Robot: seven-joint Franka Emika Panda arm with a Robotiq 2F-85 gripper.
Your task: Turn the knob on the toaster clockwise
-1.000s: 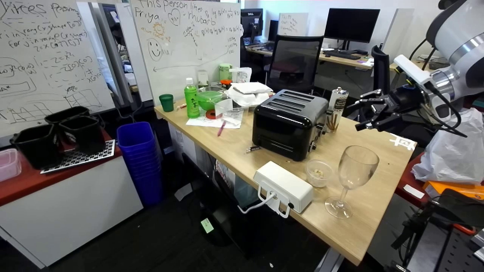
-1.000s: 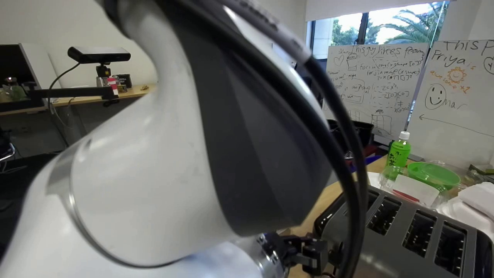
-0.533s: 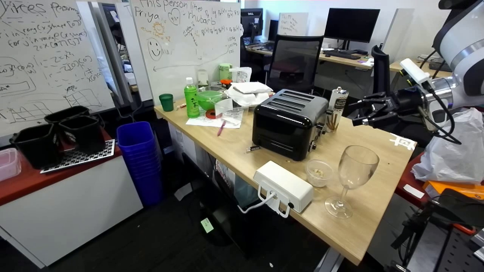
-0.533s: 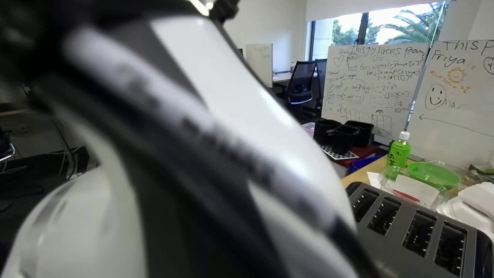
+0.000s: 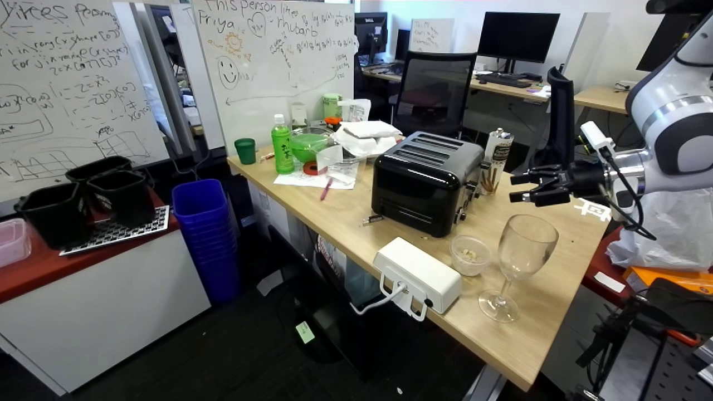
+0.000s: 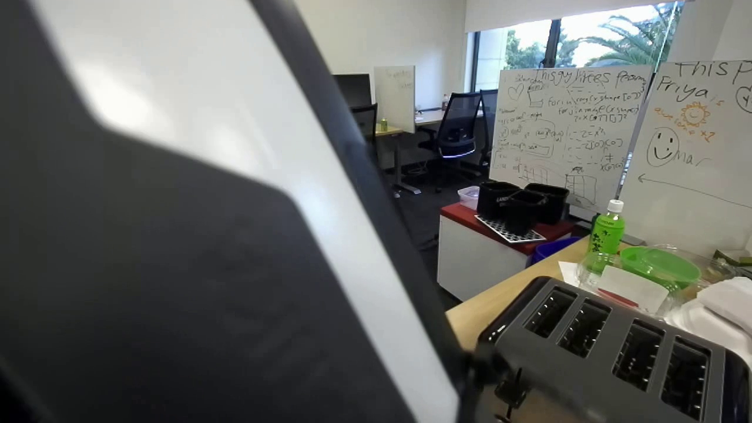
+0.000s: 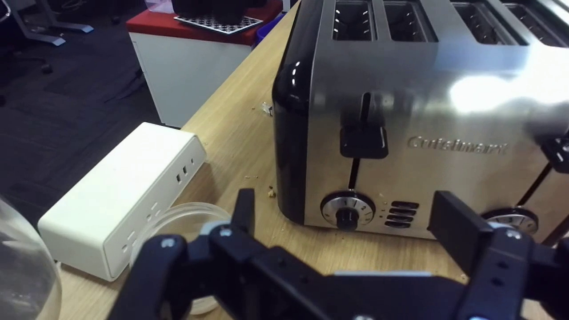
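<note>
The toaster (image 5: 418, 192) is black with a silvery slotted top and stands on the table in both exterior views (image 6: 631, 335). In the wrist view its steel front (image 7: 426, 178) faces me. A black knob (image 7: 346, 218) on a numbered dial sits low on the left of that front, below a black lever (image 7: 363, 141). A second dial (image 7: 513, 220) is at the right. My gripper (image 5: 515, 188) is open and empty, apart from the toaster on its knob side. In the wrist view the left knob shows between my fingers (image 7: 344, 200).
A clear wine glass (image 5: 526, 250), a small clear tub (image 5: 469, 256) and a white power box (image 5: 418, 273) stand near the table's front edge. A tall can (image 5: 498, 147) stands behind the toaster. Containers and a green bottle (image 5: 283, 147) are farther along. My arm covers much of an exterior view (image 6: 205, 264).
My gripper has moved slightly toward the toaster and levelled out, fingers still open. The arm has swung across an exterior view, uncovering more of the toaster there. The toaster has not moved.
</note>
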